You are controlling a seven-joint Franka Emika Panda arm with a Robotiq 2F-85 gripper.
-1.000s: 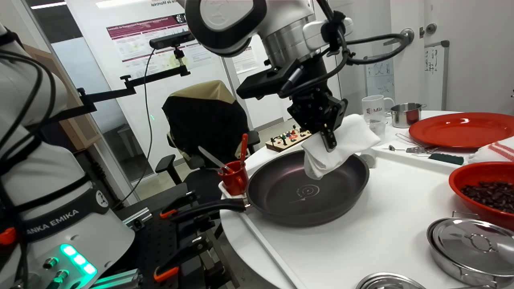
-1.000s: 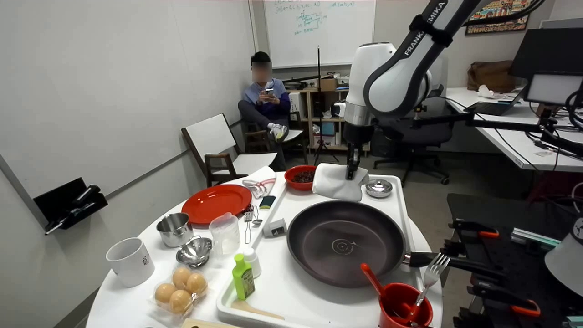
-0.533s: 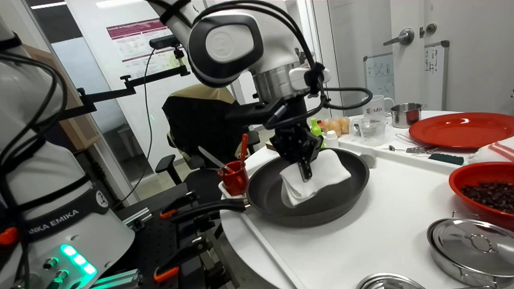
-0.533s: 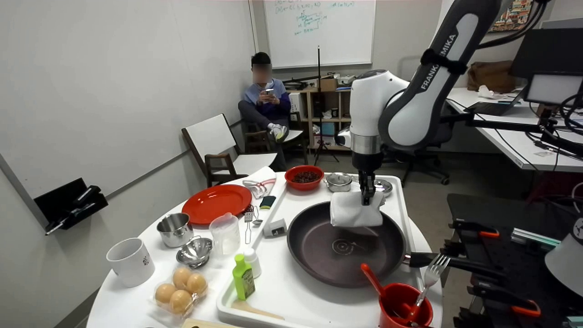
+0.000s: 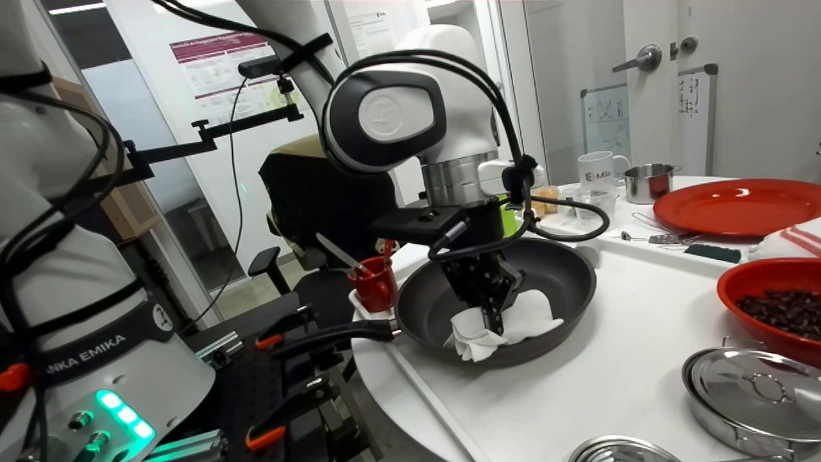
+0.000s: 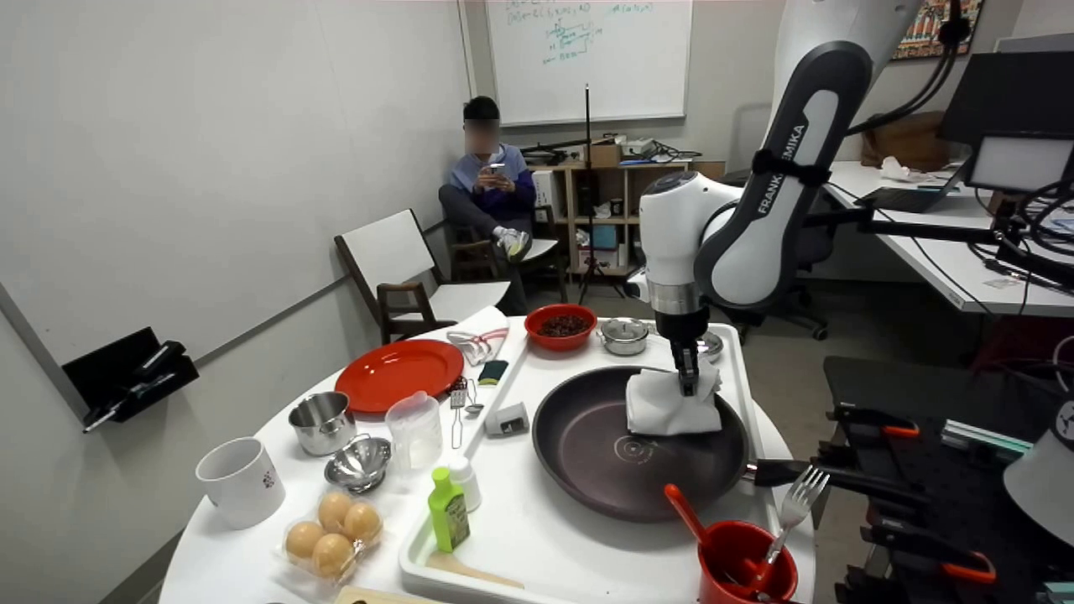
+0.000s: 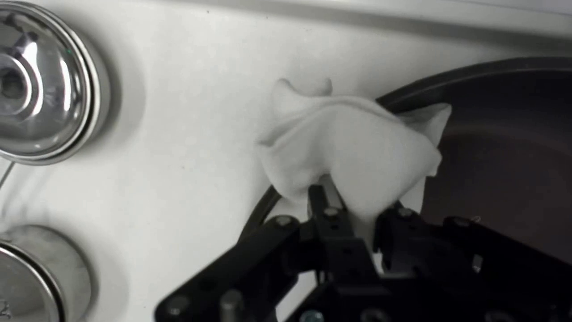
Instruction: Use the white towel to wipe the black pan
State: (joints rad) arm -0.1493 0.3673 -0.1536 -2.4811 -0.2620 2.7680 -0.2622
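Note:
The white towel (image 5: 533,314) is pinched in my gripper (image 5: 495,321) and bunches around the fingers. The towel also shows in an exterior view (image 6: 667,407) and in the wrist view (image 7: 380,152). It rests inside the black pan (image 6: 612,470), against one side, with part hanging over the rim in the wrist view. The pan's dark inside (image 7: 505,179) fills the right of the wrist view. My gripper (image 6: 688,387) points down into the pan. In the wrist view the towel fills the gap between the fingers (image 7: 328,223), and the fingertips are partly hidden by it.
A red mug (image 6: 742,554) with utensils stands by the pan handle (image 6: 839,482). Lidded steel pots (image 5: 757,398) and a red bowl of beans (image 5: 782,282) share the white tray. A small grey item (image 6: 507,419) and a green bottle (image 6: 449,512) are near the pan.
My gripper has lowered the towel from above the pan, beyond its rim, down into it. The towel now folds against the pan. The pan has shifted slightly.

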